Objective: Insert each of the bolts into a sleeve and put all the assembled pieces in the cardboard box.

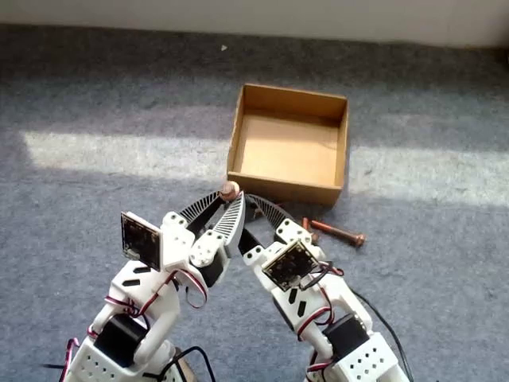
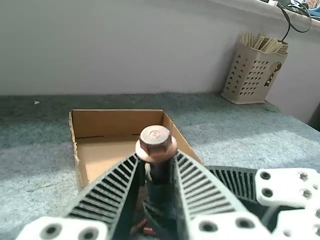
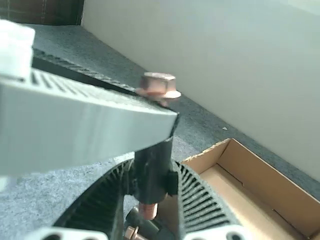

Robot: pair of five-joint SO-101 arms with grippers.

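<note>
A copper bolt (image 1: 230, 190) stands upright just in front of the cardboard box (image 1: 282, 189), where both grippers meet. My left gripper (image 2: 156, 160) is slightly open around the bolt (image 2: 156, 142) right under its flanged head. My right gripper (image 3: 151, 182) is shut on a black sleeve (image 3: 152, 165) lower on the same bolt. The bolt's tip (image 3: 147, 210) pokes out below the sleeve and its head (image 3: 159, 86) shows above it. In the high view the left gripper (image 1: 225, 204) and right gripper (image 1: 248, 211) cross each other. The open box (image 2: 120, 116) lies just beyond.
A second copper bolt (image 1: 338, 232) lies on the grey carpet to the right of the grippers, near the box's front corner, with another small piece (image 1: 306, 225) beside it. A beige perforated holder (image 2: 255, 65) with sticks stands far off by the wall.
</note>
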